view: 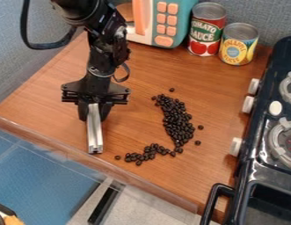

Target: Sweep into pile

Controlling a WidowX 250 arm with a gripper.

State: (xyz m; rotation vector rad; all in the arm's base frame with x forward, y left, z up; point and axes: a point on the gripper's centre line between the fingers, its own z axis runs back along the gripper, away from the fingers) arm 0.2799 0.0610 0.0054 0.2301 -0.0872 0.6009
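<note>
Gripper (93, 115): black, hung over the left part of the tabletop (131, 137), left of the beans. Closed on a metal bar (95, 136), which is held between the two fingers, its lower end pointed toward the front edge of the tabletop.

Beans (178, 124): dark, glossy, many; spread on the wooden tabletop in one long curved band. The band is run down from the middle of the tabletop, then bent to the left toward the bar. It is thickest along the right-hand stretch and thinned in the lower stretch, where small gaps are seen. A few strays are set apart — one above the top end, two just right of the band, one off its lower left end. No contact is seen between bar and beans.

Toy microwave (171, 22): teal and white, with peach buttons and handle; placed at the back of the tabletop.

Cans, two: a red-labelled can (205, 30), stood upright beside the microwave; a yellow-and-blue-labelled can (238, 44), stood upright to its right and slightly nearer the front.

Toy stove (262, 145): black, with pale knobs and grey burners; placed along the right side, partly cut off by the view's edge.
</note>
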